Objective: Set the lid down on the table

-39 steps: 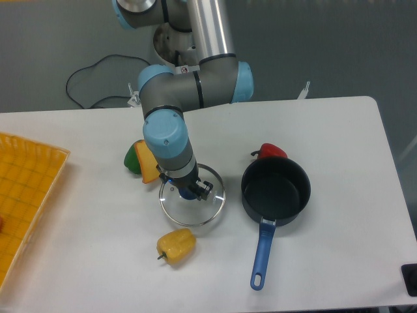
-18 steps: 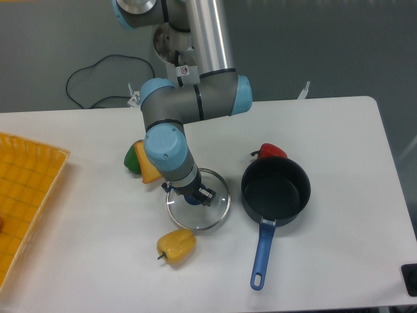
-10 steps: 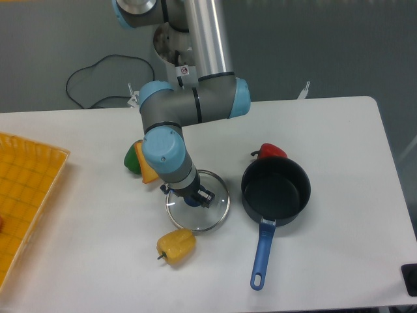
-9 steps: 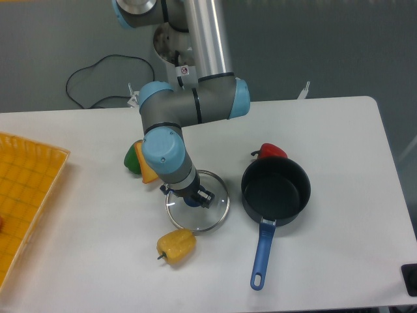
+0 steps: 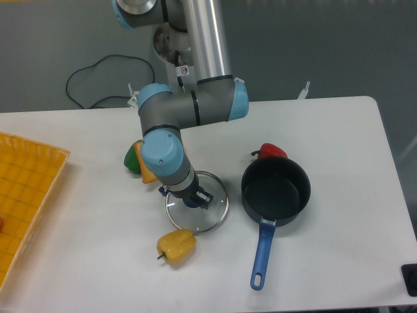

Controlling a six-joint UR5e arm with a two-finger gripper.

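The glass lid (image 5: 197, 211) lies flat on the white worktop (image 5: 339, 137), left of the dark pot (image 5: 275, 190) and clear of it, with a narrow strip of bare surface between the two rims. The gripper (image 5: 191, 198) reaches down from the arm's wrist onto the lid's middle, right at the dark blue knob; the wrist hides most of the fingers, so whether they clamp the knob or stand slightly apart from it cannot be told. A yellow pepper (image 5: 176, 246) sits just in front of the lid, close to its near rim. Behind the wrist, a green pepper (image 5: 132, 158) and a flat orange object (image 5: 147, 171) lie side by side, partly covered by the arm. A red pepper (image 5: 272, 151) rests against the far side of the pot. The pot's blue handle (image 5: 262, 253) points toward the front edge of the worktop. A yellow grid-patterned tray (image 5: 26, 190) occupies the left end, well apart from the lid. A black cable (image 5: 91, 74) loops on the floor behind the worktop.
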